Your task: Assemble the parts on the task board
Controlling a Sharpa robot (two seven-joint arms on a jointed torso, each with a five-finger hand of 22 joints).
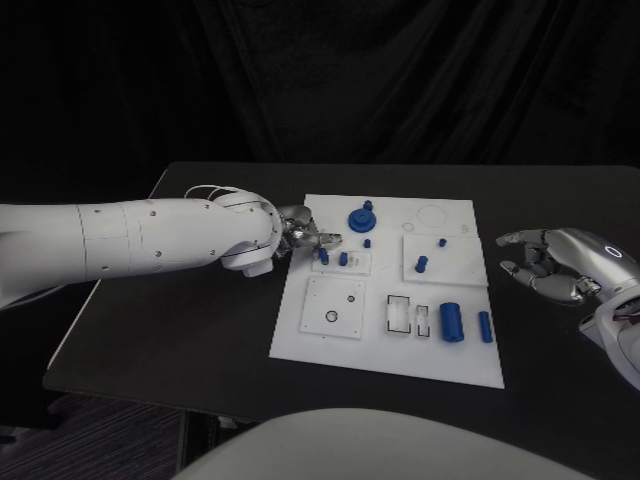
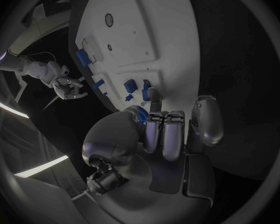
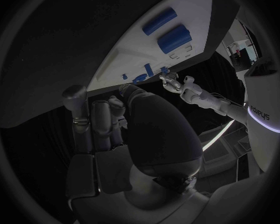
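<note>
Head view looks down on a white task board (image 1: pixel 460 262) lying in the middle of the black table (image 1: pixel 190 330), a flat rectangular plate divided into raised panels and shallow recesses. On its far half a blue round part with a knob on top (image 1: pixel 362 217) stands upright, and several small blue pegs (image 1: pixel 421 264) stand nearby in the middle panels. Near the front right corner two blue cylinders (image 1: pixel 451 322) lie side by side, the thicker one just left of the thinner. A square panel with a dark ring (image 1: pixel 335 305) sits at the front left, and beside it is a rectangular slot (image 1: pixel 400 313).

The left hand (image 1: pixel 300 232) reaches over the board's left edge, fingers bunched close together above the small blue pegs there. From the left wrist view the fingers (image 2: pixel 165 132) lie side by side and curled toward the board with a bit of blue (image 2: pixel 142 114) at their tips; whether they grip that piece or only touch it I cannot tell.

The right hand (image 1: pixel 554 262) hovers over the bare table just right of the board, palm toward it, fingers loosely curled and apart, holding nothing.
</note>
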